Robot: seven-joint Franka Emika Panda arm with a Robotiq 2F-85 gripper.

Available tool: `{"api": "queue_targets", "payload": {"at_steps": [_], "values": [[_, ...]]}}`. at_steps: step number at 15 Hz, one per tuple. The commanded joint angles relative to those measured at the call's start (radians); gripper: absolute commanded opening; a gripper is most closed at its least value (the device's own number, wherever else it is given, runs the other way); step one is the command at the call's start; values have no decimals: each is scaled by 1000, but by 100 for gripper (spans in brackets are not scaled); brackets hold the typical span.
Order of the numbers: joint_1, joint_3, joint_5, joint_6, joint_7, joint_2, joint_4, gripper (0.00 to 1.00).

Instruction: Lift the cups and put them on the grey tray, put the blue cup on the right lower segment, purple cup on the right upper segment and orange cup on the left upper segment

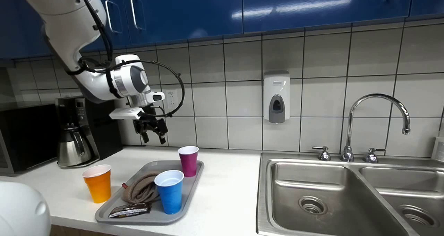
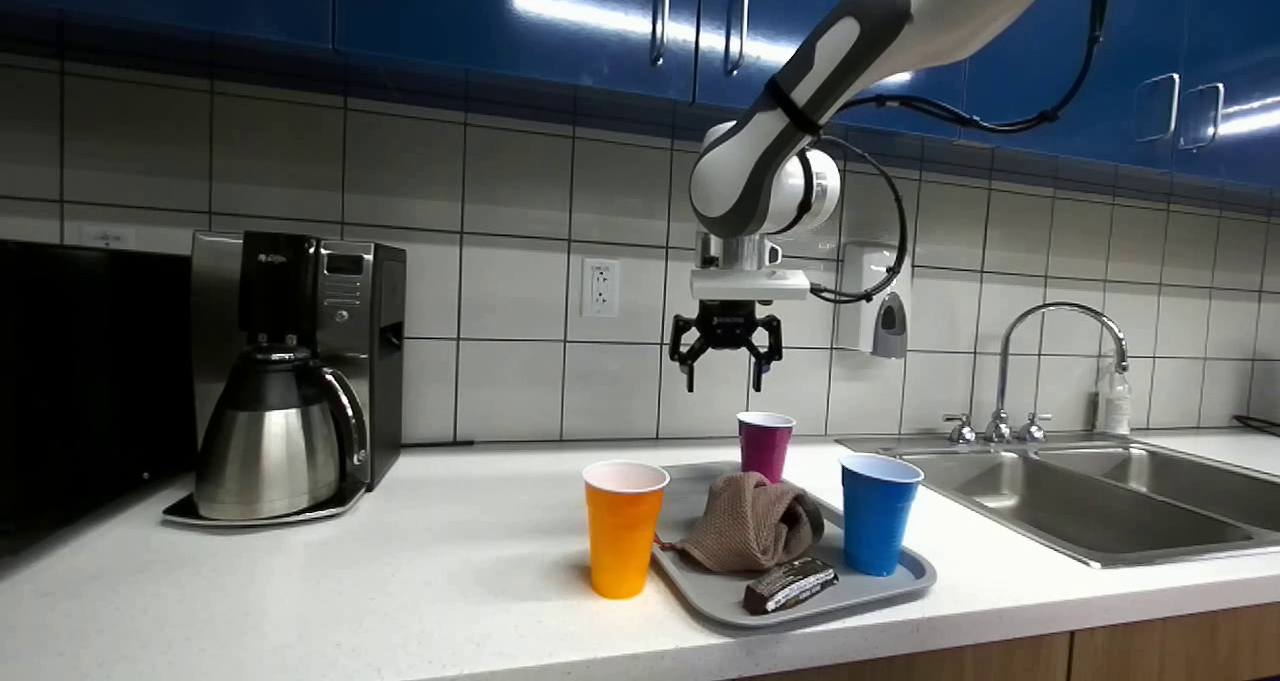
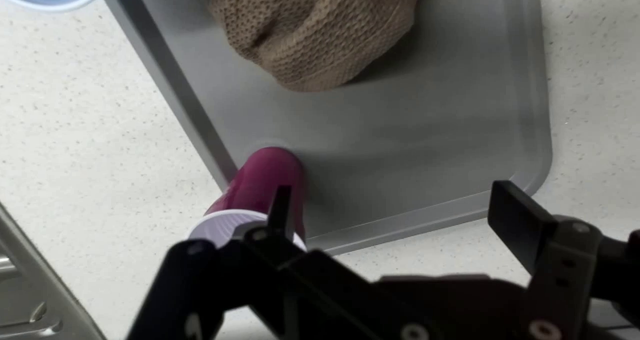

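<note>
My gripper (image 2: 724, 381) hangs above the far end of the grey tray (image 3: 430, 140), its fingers wide apart and nothing between them. The purple cup (image 1: 189, 161) stands upright in the tray's far right corner. In the wrist view one finger partly covers the purple cup (image 3: 265, 180), which lies lower than the fingertips. Upright in the near right part of the tray is the blue cup (image 2: 880, 521); only a piece of its rim enters the wrist view. On the counter, just off the tray's left edge, the orange cup (image 1: 97, 185) stands upright, outside the wrist view.
A brown cloth bundle (image 2: 750, 526) lies mid-tray, with a dark wrapped bar (image 2: 790, 586) before it. The coffee maker (image 2: 290, 431) stands at the back left. To the right are the steel sink (image 1: 262, 194) and faucet (image 1: 350, 125). Blue cabinets (image 1: 187, 10) hang overhead.
</note>
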Motion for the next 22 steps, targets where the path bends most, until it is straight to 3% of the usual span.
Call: {"api": "queue_targets", "payload": {"at_steps": [1,13,22], "values": [[-22,29,1,-3,3,-4,-1,100],[-27,31,4,-4,1,-14,-10,100],[1,100,10,-16,-25,-59,-58,100]]}}
